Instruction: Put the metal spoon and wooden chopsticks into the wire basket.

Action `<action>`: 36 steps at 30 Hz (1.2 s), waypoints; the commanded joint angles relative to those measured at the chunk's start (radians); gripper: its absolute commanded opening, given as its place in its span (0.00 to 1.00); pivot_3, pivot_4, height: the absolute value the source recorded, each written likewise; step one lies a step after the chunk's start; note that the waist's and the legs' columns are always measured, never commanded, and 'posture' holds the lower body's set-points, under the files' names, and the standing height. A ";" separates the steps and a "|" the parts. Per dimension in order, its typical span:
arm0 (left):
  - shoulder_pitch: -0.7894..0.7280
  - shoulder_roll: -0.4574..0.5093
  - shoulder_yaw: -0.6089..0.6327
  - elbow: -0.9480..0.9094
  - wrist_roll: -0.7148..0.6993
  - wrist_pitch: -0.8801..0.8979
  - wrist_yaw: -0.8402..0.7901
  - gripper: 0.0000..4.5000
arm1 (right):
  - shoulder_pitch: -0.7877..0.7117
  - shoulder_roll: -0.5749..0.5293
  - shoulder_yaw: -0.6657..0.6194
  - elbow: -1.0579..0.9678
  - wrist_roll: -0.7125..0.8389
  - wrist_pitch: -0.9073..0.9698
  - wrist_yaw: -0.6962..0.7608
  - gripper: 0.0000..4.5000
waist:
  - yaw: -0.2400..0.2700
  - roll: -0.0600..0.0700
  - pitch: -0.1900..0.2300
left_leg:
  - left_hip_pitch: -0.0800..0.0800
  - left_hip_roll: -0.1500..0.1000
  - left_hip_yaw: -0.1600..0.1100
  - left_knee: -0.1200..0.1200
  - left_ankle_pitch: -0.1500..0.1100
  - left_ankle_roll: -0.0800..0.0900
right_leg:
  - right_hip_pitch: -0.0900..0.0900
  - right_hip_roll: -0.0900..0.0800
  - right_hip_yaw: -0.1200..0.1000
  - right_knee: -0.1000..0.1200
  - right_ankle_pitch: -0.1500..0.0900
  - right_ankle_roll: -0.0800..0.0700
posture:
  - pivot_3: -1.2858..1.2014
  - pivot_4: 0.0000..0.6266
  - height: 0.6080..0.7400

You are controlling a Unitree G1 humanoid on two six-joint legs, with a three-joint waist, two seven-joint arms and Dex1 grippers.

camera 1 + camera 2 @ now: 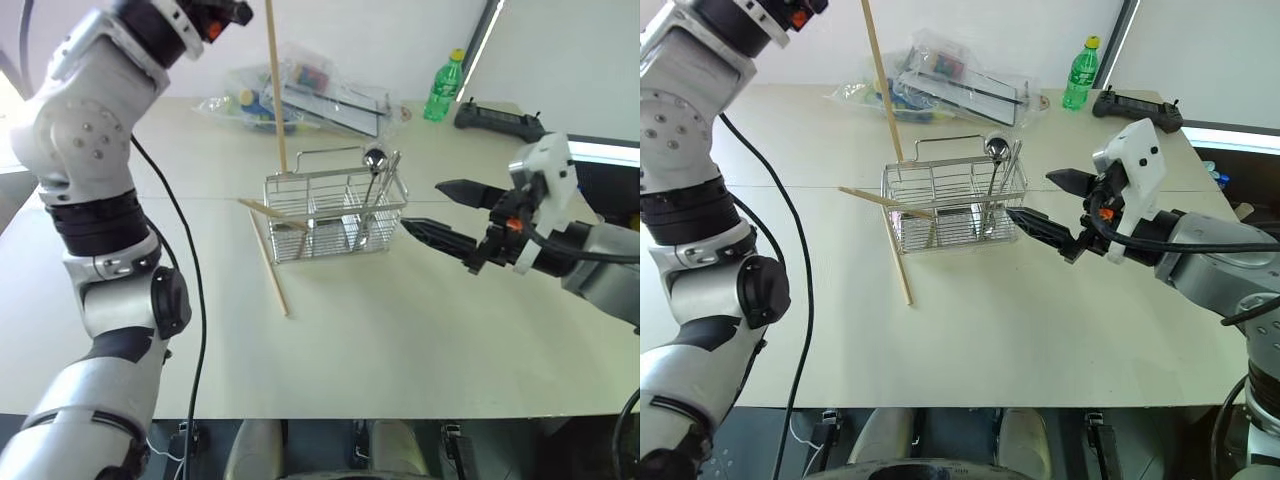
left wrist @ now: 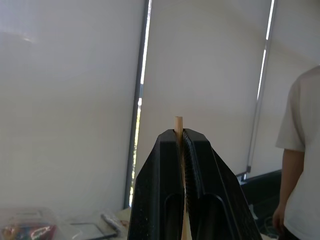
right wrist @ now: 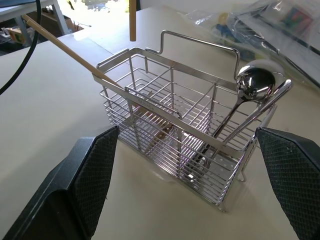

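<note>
The wire basket [image 1: 335, 215] stands mid-table. The metal spoon [image 1: 375, 158] stands upright in its right compartment, bowl up. My left gripper [image 2: 178, 134] is raised high at the upper left, shut on one wooden chopstick [image 1: 274, 80]. That chopstick hangs nearly upright, its lower end just above the basket's far left corner. A second chopstick [image 1: 272, 213] leans in the basket and pokes out over its left rim. A third chopstick [image 1: 270, 265] lies flat on the table by the basket's left side. My right gripper [image 1: 422, 206] stands open just right of the basket, holding nothing.
A plain silver utensil handle [image 1: 388, 180] leans beside the spoon. Clear plastic bags of items [image 1: 300, 90], a green bottle [image 1: 444, 86] and a black controller [image 1: 498, 118] lie along the table's far side. A person [image 2: 300, 160] stands beyond the table.
</note>
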 commanded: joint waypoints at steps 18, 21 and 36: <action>0.065 -0.028 0.009 -0.103 -0.130 0.053 0.097 0.99 | -0.015 -0.023 -0.025 0.002 0.053 -0.045 -0.040 1.00 | 0.001 0.000 0.000 | -0.001 0.000 0.000 0.000 0.000 0.001 | 0.000 0.000 0.000 -0.001 0.001 -0.001 | 0.52 0.24 0.51; 0.043 -0.005 0.030 -0.081 -0.146 0.059 0.107 0.99 | -0.022 -0.024 -0.018 0.007 0.049 -0.045 -0.037 1.00 | 0.001 0.000 0.000 | -0.001 0.000 0.000 0.000 -0.001 0.001 | 0.000 0.000 0.000 -0.001 0.001 -0.001 | 0.52 0.24 0.51; -0.126 0.109 0.122 0.704 0.224 0.238 0.762 0.99 | -0.049 -0.084 0.004 0.023 -0.004 -0.033 0.056 1.00 | 0.002 -0.003 0.001 | 0.002 -0.001 0.000 0.000 -0.001 0.001 | 0.003 0.000 0.000 0.000 -0.001 0.002 | 0.52 0.24 0.51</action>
